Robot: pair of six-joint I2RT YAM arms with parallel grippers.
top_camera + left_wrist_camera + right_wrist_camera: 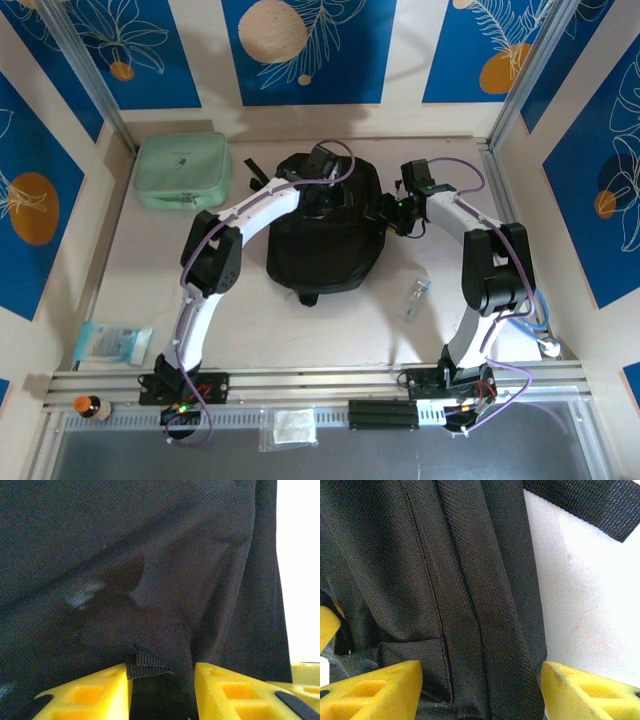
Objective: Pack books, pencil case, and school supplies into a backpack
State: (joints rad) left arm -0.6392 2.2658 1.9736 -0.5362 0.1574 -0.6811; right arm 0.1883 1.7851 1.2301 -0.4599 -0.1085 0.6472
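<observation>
The large black soft fabric backpack (330, 250) lies flat in the middle of the white table (260, 325), and both arms reach in over its far half. The left gripper (325, 200) sits on top of the backpack near its far edge. In the left wrist view its yellow fingers (90, 695) stand a little apart, with a short tab of black woven webbing (145, 665) and a fold of the bag's cloth between them; whether they pinch that cloth I cannot tell. The right gripper (392, 215) is at the backpack's right edge. In the right wrist view its yellow fingers (375, 690) are set wide on either side of a thick seamed band of the bag's fabric, which fills the gap from one finger to the other; whether they press on it I cannot tell. A black webbing strap (590, 502) runs across the bare table just beyond that edge. The small clear oblong plastic piece (417, 297) lies on the table near the backpack's near right corner, apart from it. A mint green rectangular zip case (183, 170) lies off the backpack's far left corner, and a light blue packet (112, 342) lies well apart from its near left side.
</observation>
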